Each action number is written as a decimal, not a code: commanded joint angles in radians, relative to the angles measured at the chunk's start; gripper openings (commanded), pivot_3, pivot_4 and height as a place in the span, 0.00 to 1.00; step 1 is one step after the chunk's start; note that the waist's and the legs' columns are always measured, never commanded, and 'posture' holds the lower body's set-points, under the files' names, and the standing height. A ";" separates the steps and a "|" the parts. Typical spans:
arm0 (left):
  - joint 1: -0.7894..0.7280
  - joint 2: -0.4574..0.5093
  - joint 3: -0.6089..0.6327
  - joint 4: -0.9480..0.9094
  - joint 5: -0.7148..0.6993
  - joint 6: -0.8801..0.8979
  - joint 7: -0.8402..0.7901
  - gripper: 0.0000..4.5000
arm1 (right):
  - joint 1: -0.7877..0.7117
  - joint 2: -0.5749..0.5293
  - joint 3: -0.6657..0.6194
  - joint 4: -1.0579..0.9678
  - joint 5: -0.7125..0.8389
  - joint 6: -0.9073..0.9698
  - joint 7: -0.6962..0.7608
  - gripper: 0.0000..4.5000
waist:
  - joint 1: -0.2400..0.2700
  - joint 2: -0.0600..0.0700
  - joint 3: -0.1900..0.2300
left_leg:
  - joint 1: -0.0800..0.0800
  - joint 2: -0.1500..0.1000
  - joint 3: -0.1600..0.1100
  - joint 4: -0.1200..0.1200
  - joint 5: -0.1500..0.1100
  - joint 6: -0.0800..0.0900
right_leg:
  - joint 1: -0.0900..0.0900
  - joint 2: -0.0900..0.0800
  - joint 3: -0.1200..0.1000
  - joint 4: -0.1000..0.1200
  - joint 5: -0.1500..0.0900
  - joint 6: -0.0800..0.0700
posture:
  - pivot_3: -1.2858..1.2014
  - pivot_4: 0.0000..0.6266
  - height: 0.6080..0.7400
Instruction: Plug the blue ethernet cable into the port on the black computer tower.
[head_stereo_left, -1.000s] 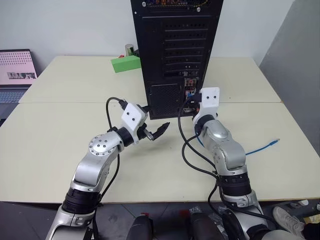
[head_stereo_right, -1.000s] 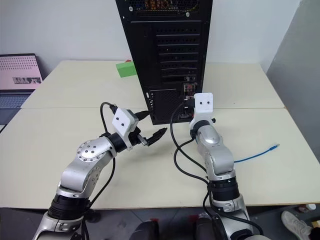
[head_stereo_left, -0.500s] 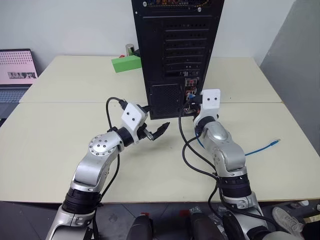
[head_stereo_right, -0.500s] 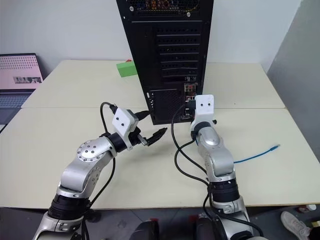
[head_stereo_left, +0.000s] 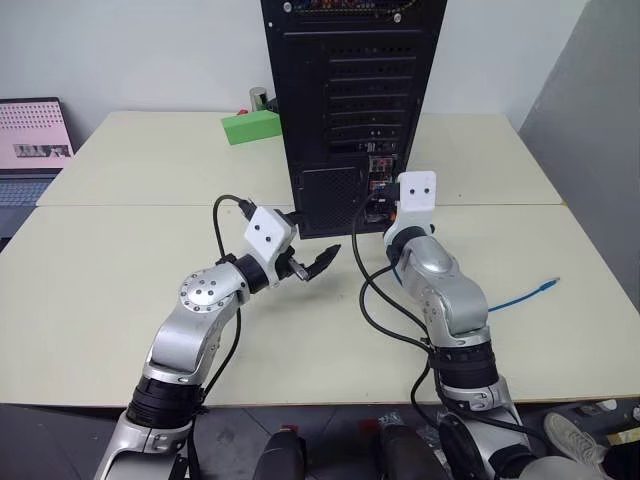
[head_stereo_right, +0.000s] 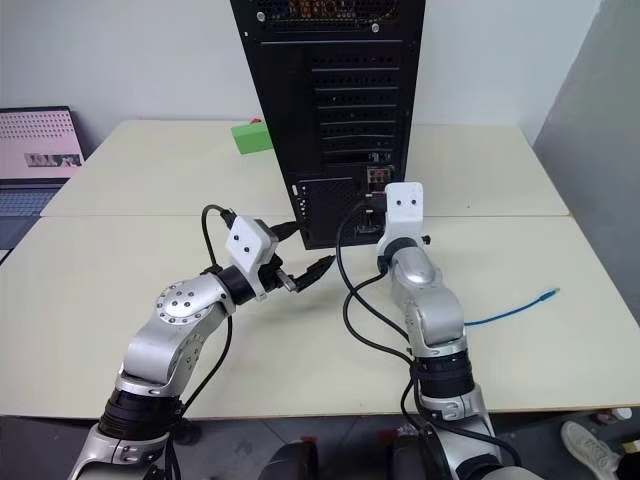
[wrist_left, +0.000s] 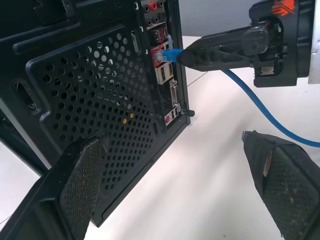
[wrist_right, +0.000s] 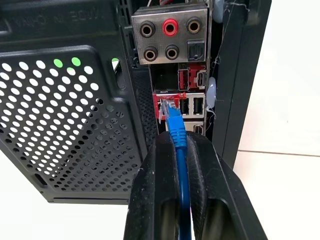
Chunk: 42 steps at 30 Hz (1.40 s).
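Note:
The black computer tower (head_stereo_left: 350, 100) stands upright at the middle of the table with its rear panel toward me. My right gripper (wrist_right: 178, 142) is shut on the blue ethernet cable (wrist_right: 176, 131) just behind its plug. The plug tip sits at the mouth of the red-framed port (wrist_right: 161, 106); I cannot tell how deep it is. From the gripper the cable trails back over the table to its free end (head_stereo_left: 545, 287) at the right. My left gripper (head_stereo_left: 315, 262) hangs open in front of the tower's lower mesh vent, holding nothing.
Round audio jacks (wrist_right: 170, 37) sit above the port, and USB sockets (wrist_right: 192, 106) beside it. A green block (head_stereo_left: 250, 127) lies left of the tower at the back. A laptop (head_stereo_left: 30, 140) stands at the far left. Black robot cables (head_stereo_left: 385, 300) loop beside my right arm.

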 joint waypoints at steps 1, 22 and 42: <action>-0.004 -0.004 0.024 -0.032 0.000 -0.007 0.010 1.00 | -0.061 0.042 -0.024 -0.040 0.007 0.030 -0.047 0.00 | -0.003 0.000 0.000 | 0.000 0.000 0.000 0.000 0.000 0.000 | 0.000 0.000 0.000 0.000 0.000 0.000 | 0.52 0.24 1.00; -0.032 -0.014 0.060 -0.025 -0.011 0.033 0.030 1.00 | -0.201 0.106 -0.037 0.027 0.090 0.078 -0.165 0.00 | -0.007 0.000 0.000 | -0.002 0.000 0.000 0.000 0.000 0.000 | -0.003 0.000 0.000 0.001 0.000 0.000 | 0.52 0.24 1.00; -0.032 -0.017 0.068 -0.017 -0.009 0.030 0.026 1.00 | -0.059 0.005 -0.005 -0.071 0.209 0.094 0.012 0.33 | -0.018 0.000 0.000 | -0.005 0.001 0.000 0.000 0.000 0.000 | -0.007 0.001 0.001 0.002 0.001 0.001 | 0.52 0.24 1.00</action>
